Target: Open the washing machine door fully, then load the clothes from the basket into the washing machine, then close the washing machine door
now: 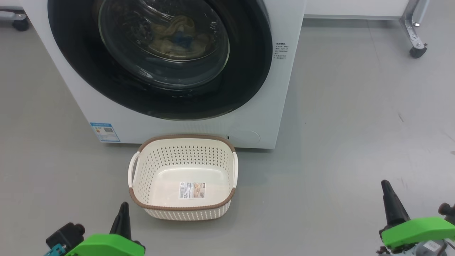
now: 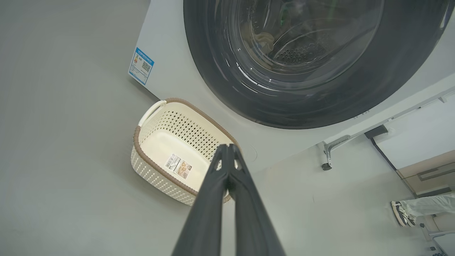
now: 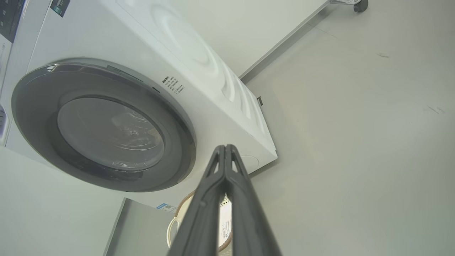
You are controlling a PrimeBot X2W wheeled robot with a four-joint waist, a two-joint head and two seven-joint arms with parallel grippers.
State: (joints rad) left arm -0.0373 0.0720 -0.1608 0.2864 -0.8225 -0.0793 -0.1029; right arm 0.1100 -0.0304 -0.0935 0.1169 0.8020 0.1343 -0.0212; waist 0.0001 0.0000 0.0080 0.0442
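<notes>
The white washing machine [image 1: 263,106] fills the upper head view, and its black-rimmed door [image 1: 249,71] lies flat against the front. Through the glass I see pale yellow clothes [image 1: 177,33] with a blue patch lying in the drum, also the clothes [image 2: 265,39] in the left wrist view. The cream basket [image 1: 183,209] stands on the floor in front of the machine, holding nothing but its label. My left gripper [image 1: 123,208] sits low left, shut and holding nothing, its tips [image 2: 227,146] together. My right gripper [image 1: 385,186] is at the lower right, shut as well, well clear of the basket.
Grey floor [image 1: 355,124] spreads to the right of the machine. A caster leg of a metal frame [image 1: 414,32] stands at the back right. A blue sticker [image 1: 105,132] marks the machine's lower left front. A person's shoe [image 2: 400,213] is at the far right of the left wrist view.
</notes>
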